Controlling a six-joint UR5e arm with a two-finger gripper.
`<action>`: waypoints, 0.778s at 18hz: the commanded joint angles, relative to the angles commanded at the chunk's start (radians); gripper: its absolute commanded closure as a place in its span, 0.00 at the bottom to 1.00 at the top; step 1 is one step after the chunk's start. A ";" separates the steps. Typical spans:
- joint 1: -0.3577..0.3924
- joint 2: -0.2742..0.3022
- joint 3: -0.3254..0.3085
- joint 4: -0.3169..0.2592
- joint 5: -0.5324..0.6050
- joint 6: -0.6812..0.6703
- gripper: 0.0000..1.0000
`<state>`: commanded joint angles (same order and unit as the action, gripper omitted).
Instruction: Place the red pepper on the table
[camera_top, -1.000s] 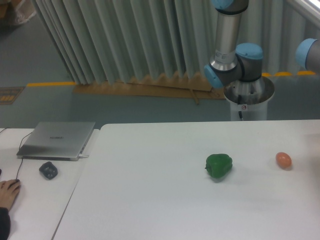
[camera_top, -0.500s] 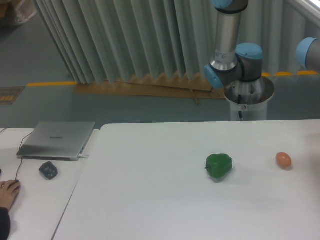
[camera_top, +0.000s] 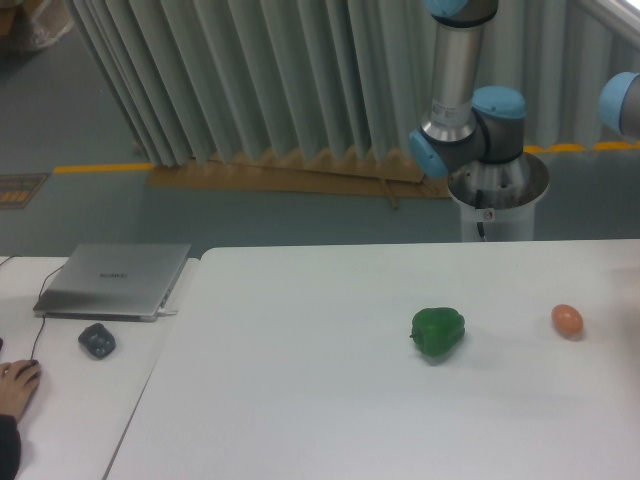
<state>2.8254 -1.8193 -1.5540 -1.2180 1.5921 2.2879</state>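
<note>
1. Only part of the arm (camera_top: 455, 70) shows: its grey upright link rises out of the top edge, its base (camera_top: 497, 195) stands behind the far edge of the table (camera_top: 300, 400), and a blue joint (camera_top: 622, 100) sits at the right edge.
2. The fingers lie outside the frame, so I cannot tell how far open they are or whether they hold anything.
3. The red pepper cannot be seen anywhere in the view, so I cannot tell where it is or how it lies relative to the fingers.
4. With the fingers unseen, places are given from the base instead. A green pepper (camera_top: 438, 332) rests on the table in front of the base, slightly to the camera's left of it.
5. A small orange egg-shaped object (camera_top: 567, 320) lies on the table to the camera's right of the green pepper, well apart from it.
6. An adjoining desk (camera_top: 60, 420) at the camera's left carries a closed laptop (camera_top: 115, 280) and a dark mouse (camera_top: 97, 341) just in front of it.
7. A person's hand (camera_top: 18, 383) rests on the desk at the left edge, near the mouse but not touching it.
</note>
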 joint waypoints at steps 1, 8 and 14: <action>0.031 0.000 0.009 -0.002 0.009 0.122 0.00; 0.085 -0.061 0.052 0.080 0.078 0.502 0.00; 0.074 -0.106 0.089 0.117 0.166 0.860 0.00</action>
<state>2.8992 -1.9251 -1.4649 -1.1015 1.7577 3.1475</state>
